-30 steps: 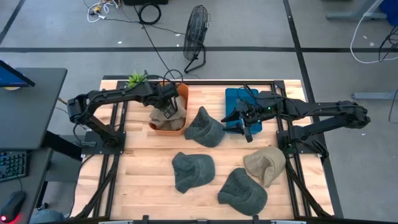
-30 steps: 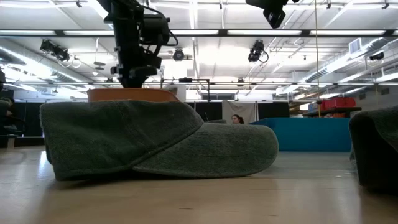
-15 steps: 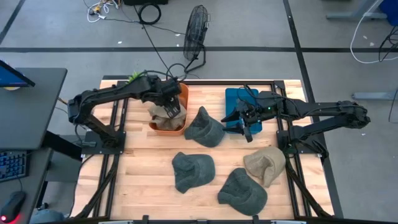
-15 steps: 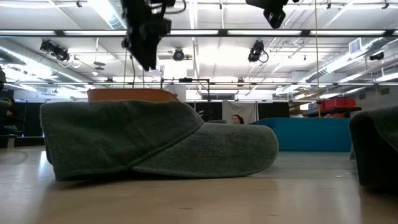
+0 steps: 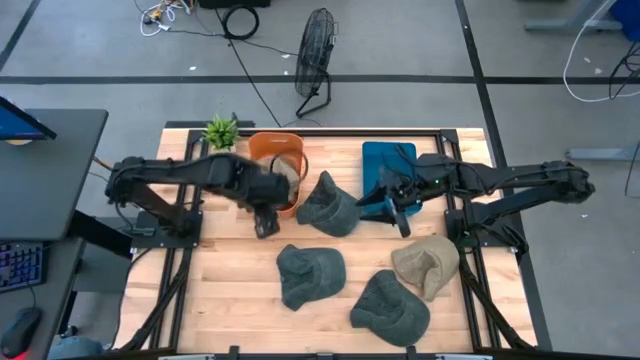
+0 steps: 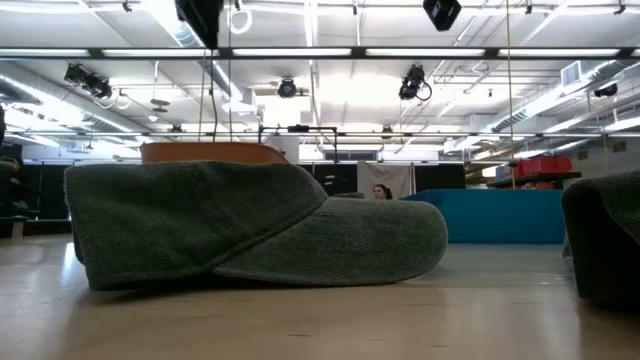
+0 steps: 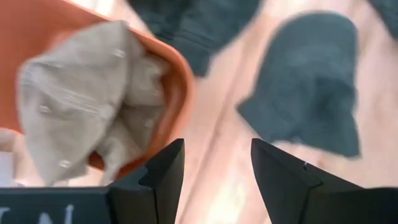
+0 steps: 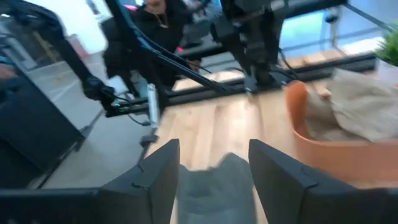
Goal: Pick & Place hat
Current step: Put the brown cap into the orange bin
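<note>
A tan hat (image 7: 74, 106) lies crumpled inside the orange bin (image 5: 272, 152) at the table's far left, resting on the bin's floor and walls. My left gripper (image 5: 266, 224) hangs open above the table just near of the bin, holding nothing. Three dark green hats lie on the wood: one (image 5: 328, 205) beside the bin, one (image 5: 310, 275) at the near middle, one (image 5: 390, 305) near the front edge. Another tan hat (image 5: 425, 262) lies at the right. My right gripper (image 5: 397, 212) hovers open by the blue bin (image 5: 388, 160), above the dark hat's (image 8: 217, 180) right side.
A small green plant (image 5: 220, 130) stands at the far left corner left of the orange bin. The low view is filled by a dark green hat (image 6: 250, 225), with the orange bin's rim (image 6: 215, 152) and the blue bin (image 6: 490, 215) behind. Bare wood lies at the near left.
My left gripper has opened and let go of the tan hat inside the orange bin. It then rose out of the bin and moved toward the table's near edge. The tan hat stays lying in the bin.
</note>
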### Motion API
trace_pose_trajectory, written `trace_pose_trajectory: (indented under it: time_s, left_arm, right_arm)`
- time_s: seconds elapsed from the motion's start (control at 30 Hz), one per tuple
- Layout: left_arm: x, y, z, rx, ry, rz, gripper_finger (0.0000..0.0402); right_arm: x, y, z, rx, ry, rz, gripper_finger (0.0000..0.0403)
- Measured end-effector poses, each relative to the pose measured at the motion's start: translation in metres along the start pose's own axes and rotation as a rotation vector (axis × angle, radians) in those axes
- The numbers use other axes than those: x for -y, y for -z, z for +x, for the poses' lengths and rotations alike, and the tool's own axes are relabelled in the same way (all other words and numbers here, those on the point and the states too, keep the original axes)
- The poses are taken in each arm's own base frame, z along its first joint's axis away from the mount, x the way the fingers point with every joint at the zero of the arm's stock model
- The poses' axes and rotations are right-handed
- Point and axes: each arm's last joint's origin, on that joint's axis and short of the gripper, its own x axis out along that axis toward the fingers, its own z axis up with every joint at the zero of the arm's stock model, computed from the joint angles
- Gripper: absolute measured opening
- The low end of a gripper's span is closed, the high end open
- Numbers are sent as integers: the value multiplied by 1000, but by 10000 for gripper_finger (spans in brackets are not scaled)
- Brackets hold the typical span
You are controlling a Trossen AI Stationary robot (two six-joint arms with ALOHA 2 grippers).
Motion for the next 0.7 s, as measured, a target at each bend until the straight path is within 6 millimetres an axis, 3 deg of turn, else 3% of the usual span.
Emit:
trace_pose_trajectory:
  time_s: [0.4,0.7]
  left_arm:
    - [69,37,-18,111,34,-63,188]
    - [95,54,-21,245,15,-134,188]
  right_arm:
    - [-46,3,5,49,-187,-39,196]
    - [-82,16,6,-19,-321,16,196]
